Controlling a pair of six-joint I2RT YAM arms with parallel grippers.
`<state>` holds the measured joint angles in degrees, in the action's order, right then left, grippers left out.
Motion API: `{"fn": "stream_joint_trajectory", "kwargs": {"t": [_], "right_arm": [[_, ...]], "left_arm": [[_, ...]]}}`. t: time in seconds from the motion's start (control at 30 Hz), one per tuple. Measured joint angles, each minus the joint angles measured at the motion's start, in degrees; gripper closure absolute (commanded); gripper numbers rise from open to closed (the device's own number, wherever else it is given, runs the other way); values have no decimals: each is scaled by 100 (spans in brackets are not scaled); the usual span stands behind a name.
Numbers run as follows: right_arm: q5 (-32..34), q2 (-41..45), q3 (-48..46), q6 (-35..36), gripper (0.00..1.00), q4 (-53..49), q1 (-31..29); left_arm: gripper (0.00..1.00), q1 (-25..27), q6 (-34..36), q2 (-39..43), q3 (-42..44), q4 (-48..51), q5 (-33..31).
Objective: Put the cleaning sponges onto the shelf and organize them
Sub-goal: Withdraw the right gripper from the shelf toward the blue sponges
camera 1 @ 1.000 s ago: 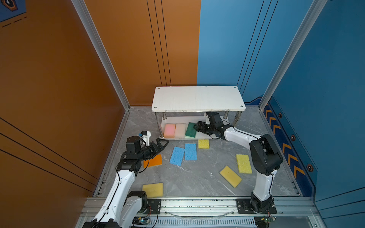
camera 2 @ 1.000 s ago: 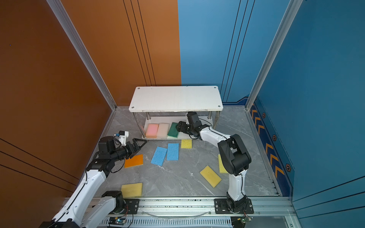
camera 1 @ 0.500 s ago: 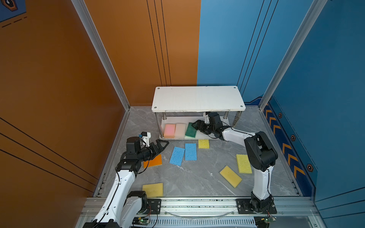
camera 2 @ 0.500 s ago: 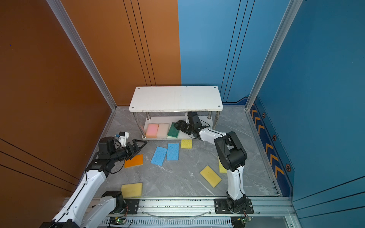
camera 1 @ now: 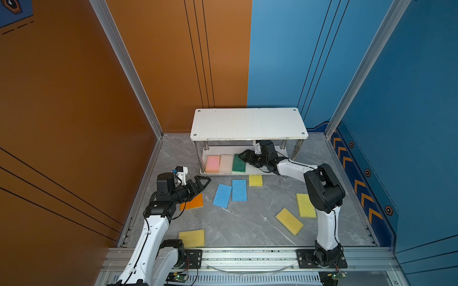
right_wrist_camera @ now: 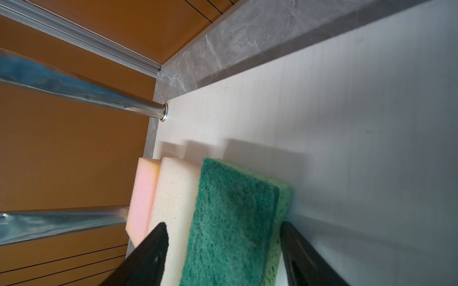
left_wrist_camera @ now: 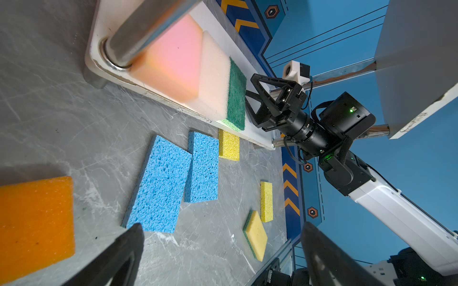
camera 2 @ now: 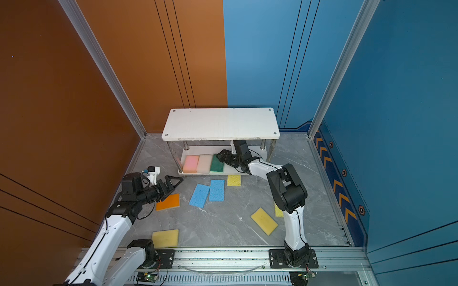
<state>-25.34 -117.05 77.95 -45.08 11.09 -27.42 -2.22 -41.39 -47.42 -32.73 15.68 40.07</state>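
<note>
My right jaws reach into the shelf (camera 1: pixel 247 123) under its top board. They stand apart on either side of the dark green sponge (right_wrist_camera: pixel 230 222), but I cannot tell whether they pinch it. That sponge lies on the lower board, at 3 o'clock of the off-white sponge (camera 1: pixel 226 163) and pink sponge (camera 1: pixel 212 164). My left jaws gape wide and empty near the orange sponge (camera 1: pixel 194 202), at the counter's (camera 1: pixel 247 222) 9 o'clock side. Two blue sponges (camera 1: pixel 222 195) and four yellow sponges (camera 1: pixel 289 221) lie on the counter.

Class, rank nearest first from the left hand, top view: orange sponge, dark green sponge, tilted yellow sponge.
1. orange sponge, beside the left hand.
2. dark green sponge, on the shelf.
3. tilted yellow sponge, far front right.
</note>
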Motion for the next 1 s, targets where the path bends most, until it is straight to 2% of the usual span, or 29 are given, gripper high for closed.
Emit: {"fn": "stream_joint_trajectory", "kwargs": {"t": [0.37, 0.57, 0.8, 1.0], "right_arm": [[-164, -35, 61, 31, 27, -79, 0], [59, 114, -11, 313, 27, -304, -7], [667, 1080, -654, 732, 27, -911, -94], [1233, 2120, -1029, 1086, 30, -1821, -527]], "left_arm": [[1, -11, 0, 94, 28, 42, 11], [1, -15, 0, 157, 85, 57, 11], [1, 22, 0, 175, 129, 52, 0], [0, 658, 55, 111, 229, 72, -289]]}}
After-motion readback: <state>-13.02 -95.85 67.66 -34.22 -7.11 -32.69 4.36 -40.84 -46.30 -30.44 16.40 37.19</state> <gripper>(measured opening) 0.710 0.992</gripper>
